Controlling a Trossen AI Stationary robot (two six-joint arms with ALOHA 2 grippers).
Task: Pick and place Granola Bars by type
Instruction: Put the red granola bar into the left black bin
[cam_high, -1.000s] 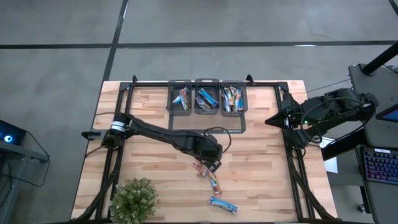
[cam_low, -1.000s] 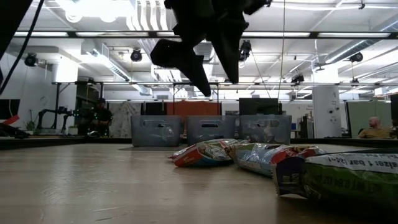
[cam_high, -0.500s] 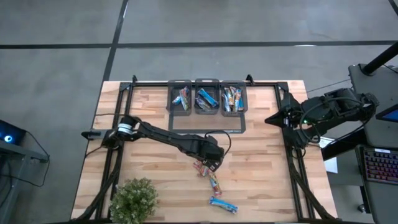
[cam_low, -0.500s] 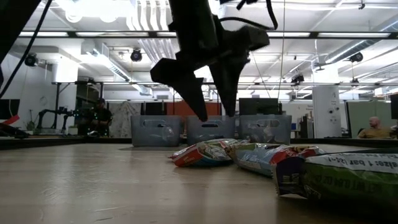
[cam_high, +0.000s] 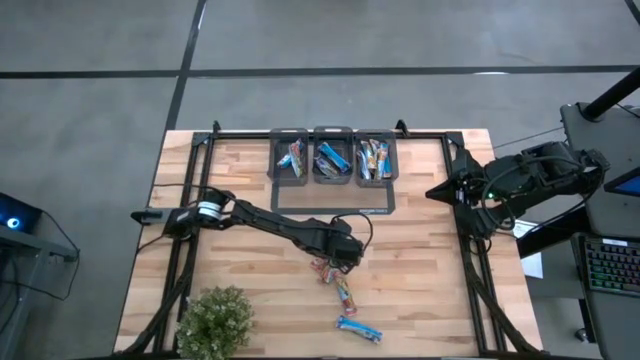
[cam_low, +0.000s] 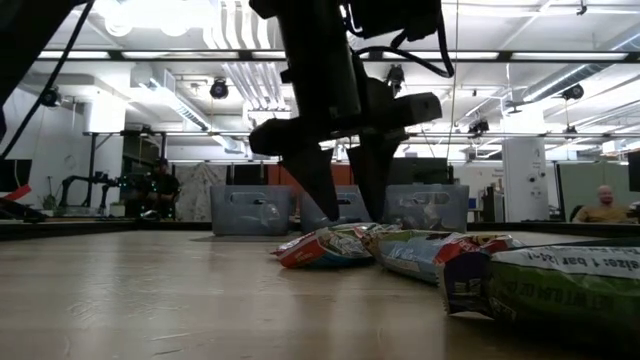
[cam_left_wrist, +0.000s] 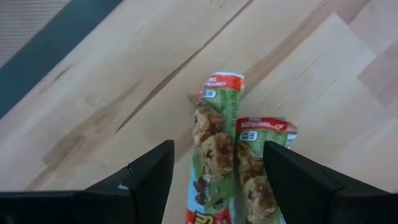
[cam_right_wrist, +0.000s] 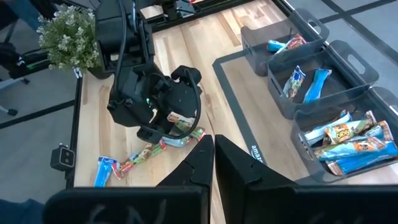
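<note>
High view shows the left gripper (cam_high: 343, 262), fingers apart, lowered onto the green bars (cam_high: 325, 268) mid-table, ready to grasp; right gripper (cam_right_wrist: 210, 163) together, parked.

Setting: robotics lab | Evidence: open hall with ceiling strip lights (cam_low: 150, 12), exposed ducts (cam_low: 245, 85), seated person (cam_low: 603, 204), framed wooden worktable (cam_high: 250, 280)
</note>
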